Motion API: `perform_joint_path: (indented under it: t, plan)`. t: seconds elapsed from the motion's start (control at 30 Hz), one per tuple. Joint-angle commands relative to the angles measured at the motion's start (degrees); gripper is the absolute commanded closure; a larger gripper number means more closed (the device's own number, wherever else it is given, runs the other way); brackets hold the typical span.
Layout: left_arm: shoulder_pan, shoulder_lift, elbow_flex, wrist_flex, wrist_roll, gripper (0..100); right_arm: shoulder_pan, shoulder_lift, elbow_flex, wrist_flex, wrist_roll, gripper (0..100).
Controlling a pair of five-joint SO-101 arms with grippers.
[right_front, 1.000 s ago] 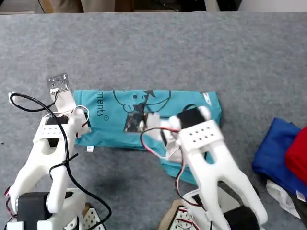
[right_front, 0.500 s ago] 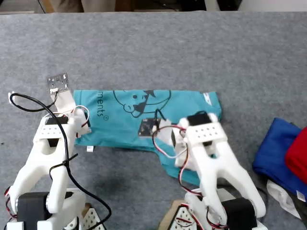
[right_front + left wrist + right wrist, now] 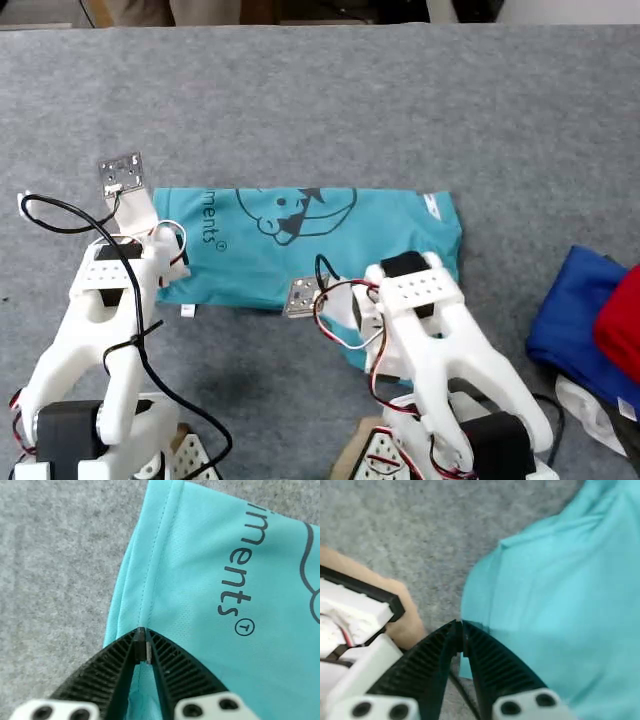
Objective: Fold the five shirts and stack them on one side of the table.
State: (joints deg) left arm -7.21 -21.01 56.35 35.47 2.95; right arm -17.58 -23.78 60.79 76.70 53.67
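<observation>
A teal shirt [image 3: 300, 245] with a dark print lies flat across the middle of the grey table, with a flap hanging toward the front at its right. My left gripper [image 3: 168, 262] sits at the shirt's left edge. In the left wrist view that gripper [image 3: 141, 647] is shut, pinching the hem of the teal shirt [image 3: 225, 560]. My right arm [image 3: 420, 290] stands over the shirt's front right part. Its gripper [image 3: 460, 629] is shut at the edge of the teal cloth [image 3: 560, 605], which passes under the fingertips.
A folded blue shirt [image 3: 570, 320] with a red one [image 3: 622, 325] on top lies at the table's right edge, white cloth [image 3: 590, 405] in front of it. The right arm's white base and a tan board [image 3: 405, 622] stand close behind its gripper. Grey table [image 3: 330, 100] stretches beyond the shirt.
My right arm has drawn back from the shirt's middle toward the front edge of the table. The left arm and the shirt's outline have stayed the same.
</observation>
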Motion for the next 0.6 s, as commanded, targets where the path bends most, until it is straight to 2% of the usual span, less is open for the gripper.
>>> perform_joint_path:
  t: [0.0, 0.17, 0.23, 0.37, 0.57]
  plan:
    - [-0.5, -0.1, -2.5, -1.0, -0.4, 98, -0.3, -5.6, 0.1, 2.5, 1.7, 97.4]
    - [-0.5, -0.1, -2.5, -1.0, -0.4, 98, -0.5, -22.5, 0.8, 6.6, 1.9, 82.2]
    - [-0.5, -0.1, -2.5, -1.0, -0.4, 98, -0.6, -28.4, 3.8, 6.9, 1.9, 79.0]
    - [-0.3, -0.1, -2.5, -1.0, -0.4, 98, 0.2, -32.7, 6.0, 5.4, 1.6, 78.2]
    - [-0.2, -0.1, -2.6, -1.0, -0.4, 98, 0.3, -26.4, 8.9, -1.3, 1.8, 78.0]
